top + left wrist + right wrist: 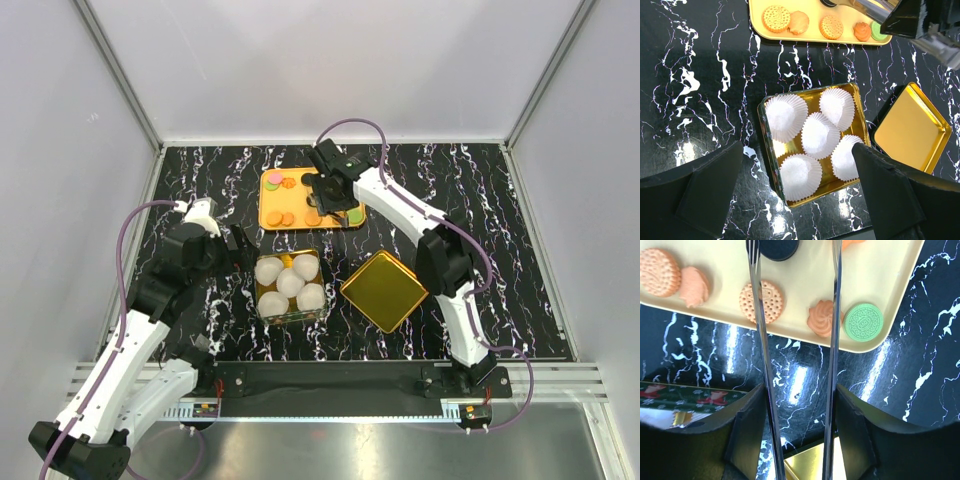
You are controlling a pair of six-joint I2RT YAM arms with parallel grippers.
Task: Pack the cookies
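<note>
So, basically nothing is packed yet. The cookies (776,18) are all seen on the yellow tray (800,287) at the far side of the desk (705,75). Most are orange, with a green cookie (863,322) near the tray's corner and a black cookie (781,247) further in. None is found in the gold tin (766,150), which sits open just on the near side of the tray. Five white paper cups (815,135) are laid out inside it, every one empty. The lid (910,130) is parked inside-up on the desk right beside the tin.

The right hand (799,395) is closed around a pair of metal tongs (760,340), which are held out over the tray with the prongs well apart. The black cookie is framed between the prongs, but whether it is pinched can't be told, since the tips are partly cut off at the edge of the wrist view. The left hand (796,150) is spread wide above the tin and nothing is held in it.

The setup part can be called done (tin opened, cups in). Everything else is judged to be left: each cookie picked up, carried over and dropped into a cup, and probably the lid put back on.
</note>
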